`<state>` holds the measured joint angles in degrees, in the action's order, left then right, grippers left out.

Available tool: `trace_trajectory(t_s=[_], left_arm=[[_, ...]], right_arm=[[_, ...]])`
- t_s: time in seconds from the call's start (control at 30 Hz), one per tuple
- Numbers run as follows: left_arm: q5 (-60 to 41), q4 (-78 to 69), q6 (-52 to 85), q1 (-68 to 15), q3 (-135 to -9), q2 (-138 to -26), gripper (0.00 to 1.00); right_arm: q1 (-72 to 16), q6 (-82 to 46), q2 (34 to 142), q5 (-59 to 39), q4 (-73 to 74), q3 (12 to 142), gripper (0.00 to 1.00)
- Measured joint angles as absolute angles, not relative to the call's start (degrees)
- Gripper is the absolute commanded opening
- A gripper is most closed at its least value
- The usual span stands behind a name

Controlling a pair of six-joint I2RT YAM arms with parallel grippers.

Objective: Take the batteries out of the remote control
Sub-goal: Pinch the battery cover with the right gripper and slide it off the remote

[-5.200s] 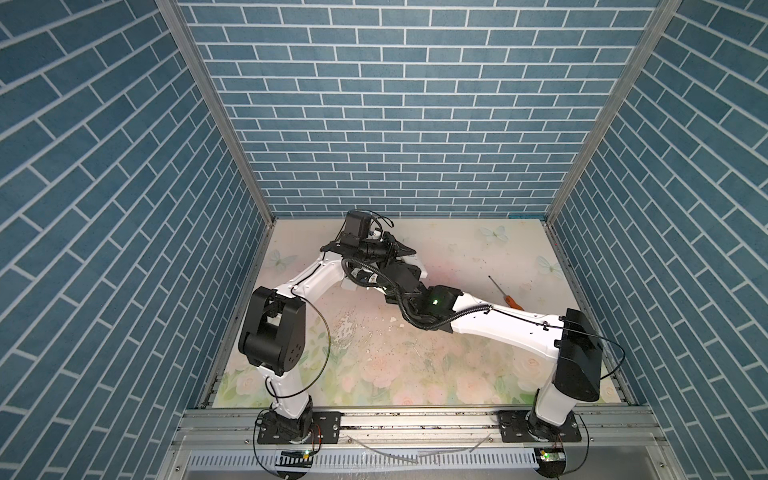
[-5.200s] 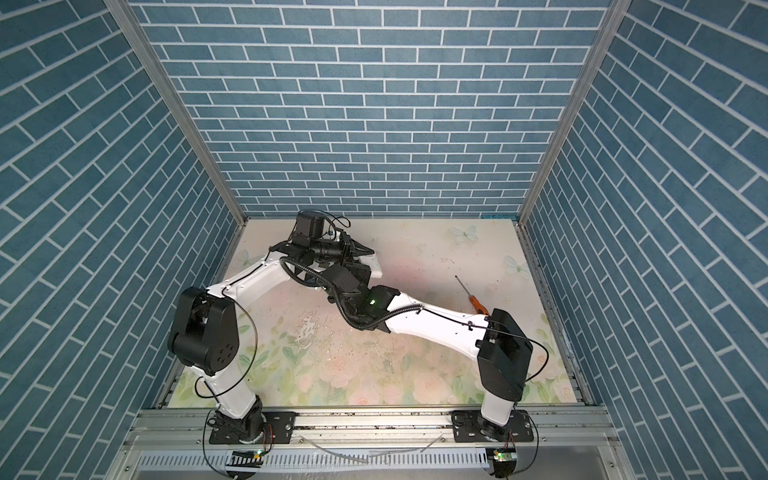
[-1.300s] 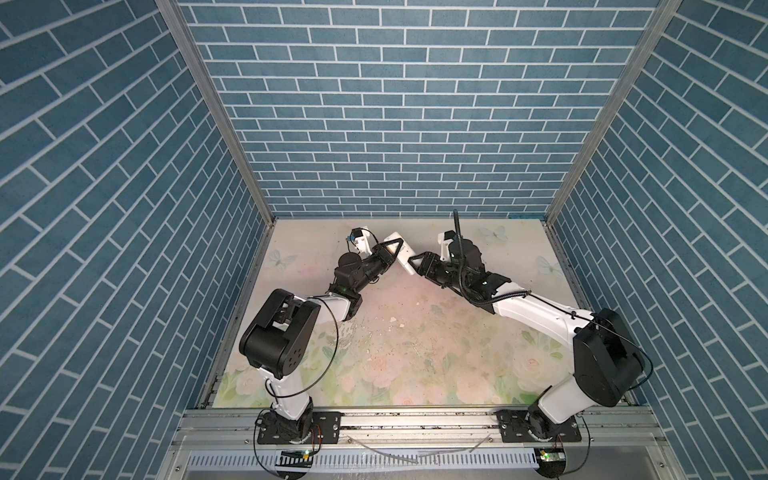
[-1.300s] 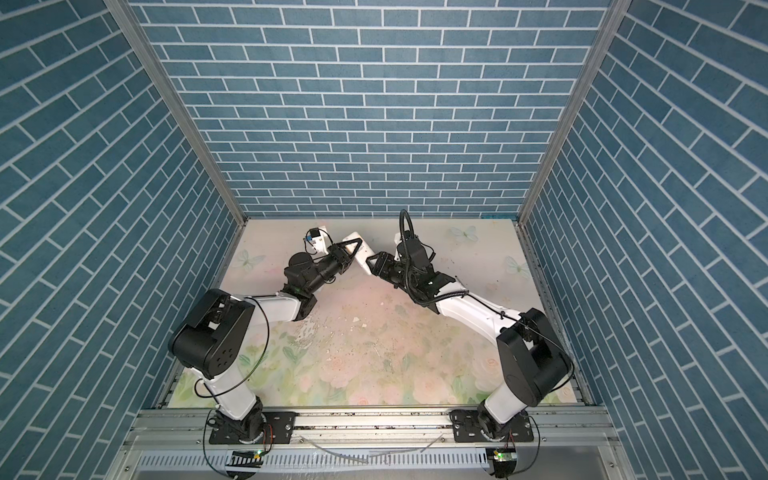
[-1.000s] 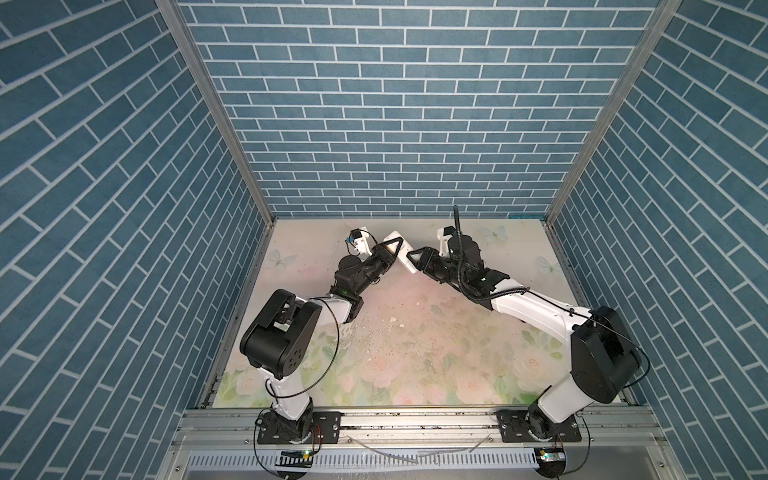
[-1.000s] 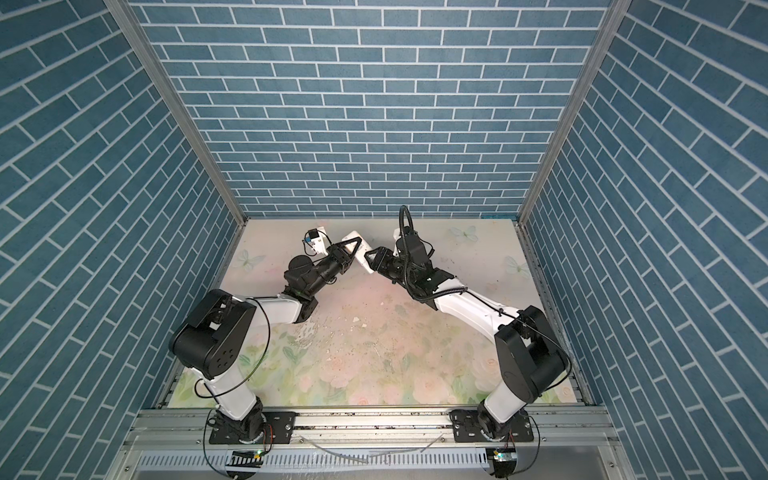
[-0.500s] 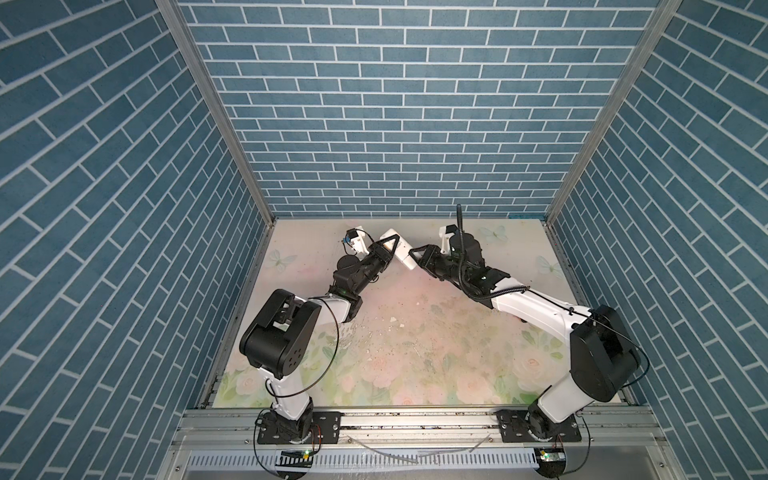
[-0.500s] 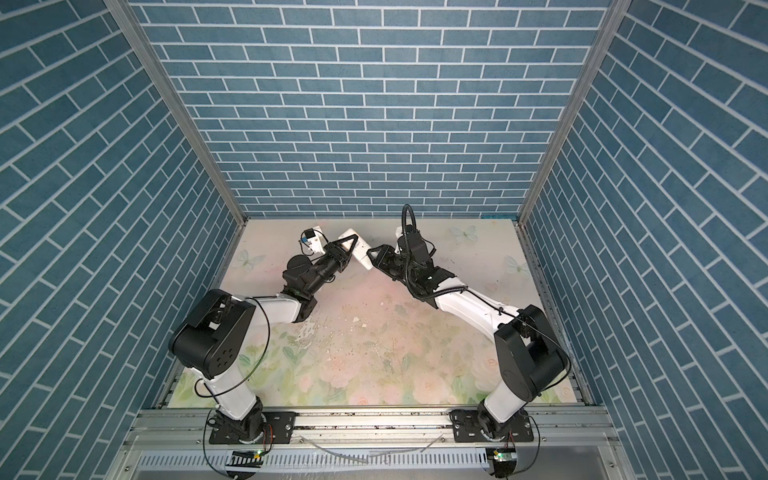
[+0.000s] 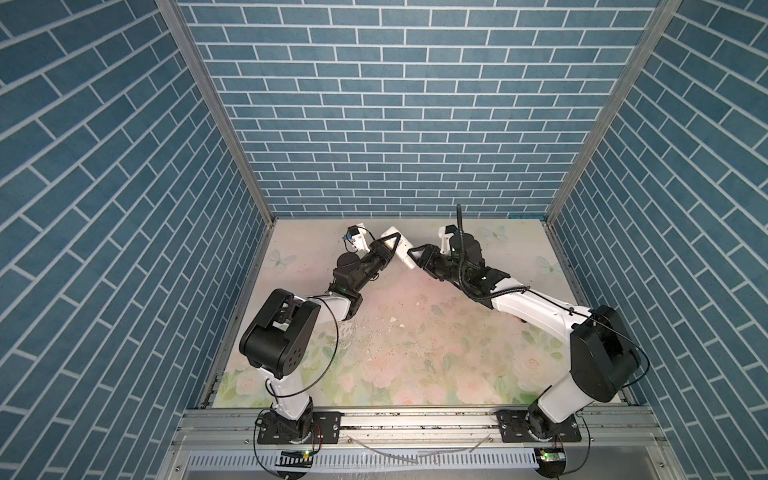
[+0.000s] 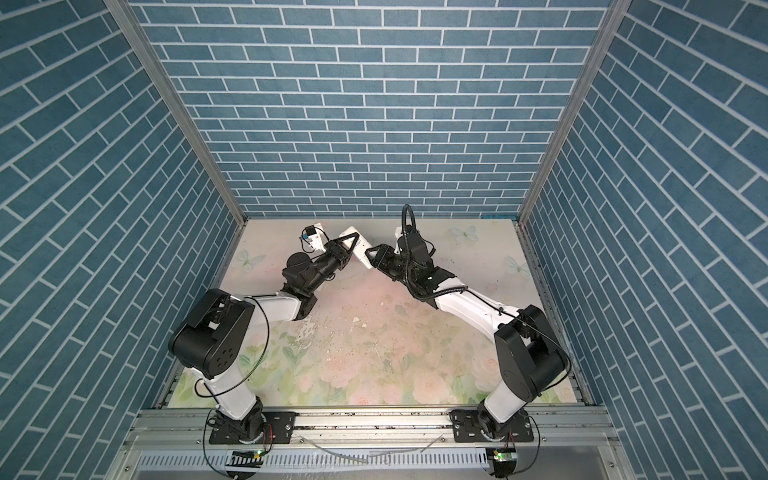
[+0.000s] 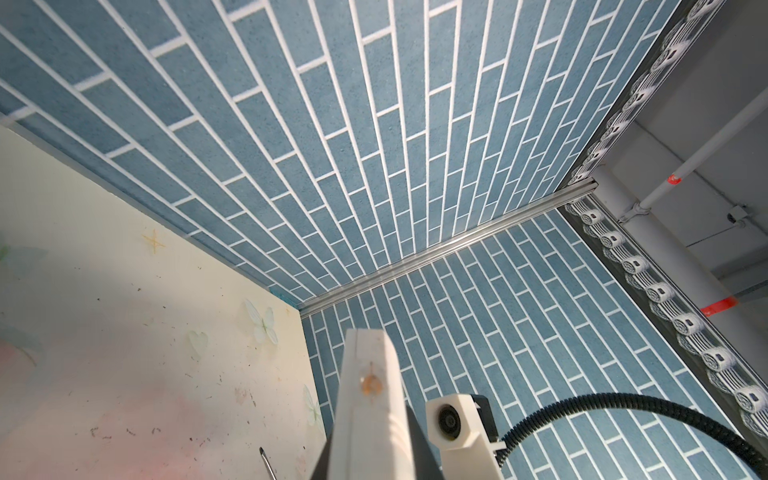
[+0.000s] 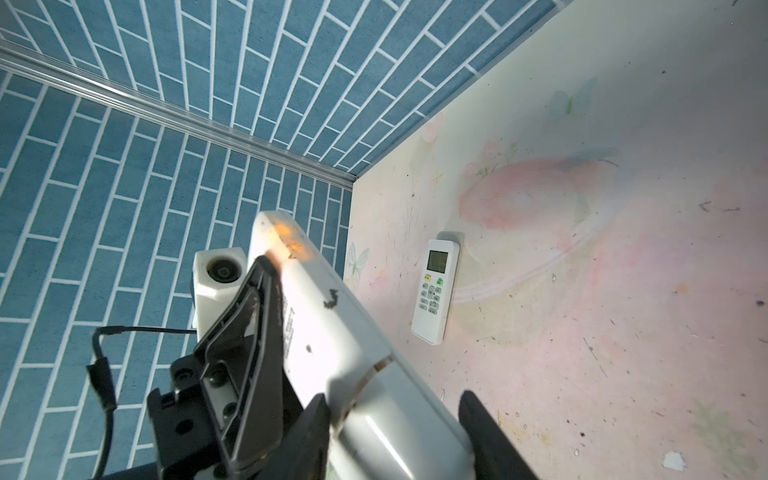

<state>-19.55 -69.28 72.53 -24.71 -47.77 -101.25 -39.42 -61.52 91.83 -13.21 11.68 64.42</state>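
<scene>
L gripper [image 9: 390, 245] clamped on remote [image 9: 405, 255], midair. R gripper [image 9: 413, 258] straddles its end, grip unclear. Likely opening batt cover [image 12: 399, 419]; next: slide it off.

Some five seconds back both arms were held high and crossed left of centre, the right one stretched far across. Now the left pincer [image 9: 395, 244] and right pincer [image 9: 412, 258] meet raised at the upper middle of both top views. The white remote [image 9: 404, 257], then hidden under them, shows between them above the desk [image 9: 415, 332]. In the last second the right pincer has crept slightly up in both views.
</scene>
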Motion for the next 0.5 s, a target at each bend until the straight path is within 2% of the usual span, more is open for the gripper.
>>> trace_trajectory(t_s=[0.27, 0.5], left_arm=[[-19.57, -68.93, 72.64, -24.18, -48.21, -101.25, 0.00], [-20.88, -67.61, 72.31, -24.01, -49.15, -101.25, 0.00]], right_arm=[[-39.42, -61.73, 91.77, -13.61, 12.03, 64.23, 0.41], [-39.38, -61.76, 90.96, -13.32, 12.73, 63.07, 0.42]])
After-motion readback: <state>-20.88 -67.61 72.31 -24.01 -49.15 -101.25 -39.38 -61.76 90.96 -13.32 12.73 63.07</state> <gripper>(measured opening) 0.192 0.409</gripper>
